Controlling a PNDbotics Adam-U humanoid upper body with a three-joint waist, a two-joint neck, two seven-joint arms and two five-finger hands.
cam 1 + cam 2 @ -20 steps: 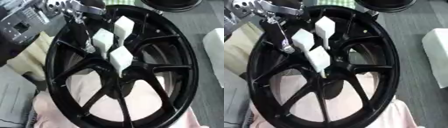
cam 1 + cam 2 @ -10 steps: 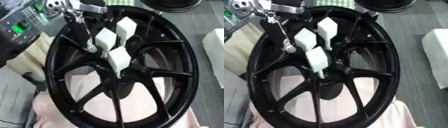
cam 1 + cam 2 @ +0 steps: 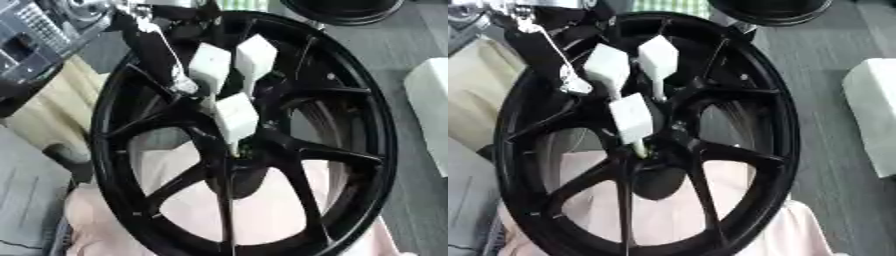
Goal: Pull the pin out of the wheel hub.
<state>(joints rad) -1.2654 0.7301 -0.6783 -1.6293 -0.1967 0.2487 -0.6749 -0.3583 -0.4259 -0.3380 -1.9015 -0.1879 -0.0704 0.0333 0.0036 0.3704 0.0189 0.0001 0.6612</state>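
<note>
A black spoked wheel hub [image 3: 359,150] fills both views, lying on a pink cloth. Three white block-shaped pieces stand on thin stems near its centre: one at the upper left [image 3: 210,67], one at the upper right [image 3: 255,56], and one lower [image 3: 234,116] whose stem runs down into the hub centre [image 3: 233,149]. My left hand [image 3: 162,55] comes in from the upper left as a dark finger with a thin silver rod along it. Its silver tip [image 3: 184,88] lies just left of the upper-left block's stem. Whether it touches a pin is unclear. The right hand is out of view.
A second black rim [image 3: 346,9] lies at the top edge. A white box [image 3: 429,110] sits at the right edge. A grey device with a panel [image 3: 31,32] is at the top left, with a beige pad [image 3: 44,117] below it. Pink cloth [image 3: 262,212] shows through the spokes.
The silver tip of my left hand has crept slightly upward along the spoke. The white blocks and the wheel have turned clockwise.
</note>
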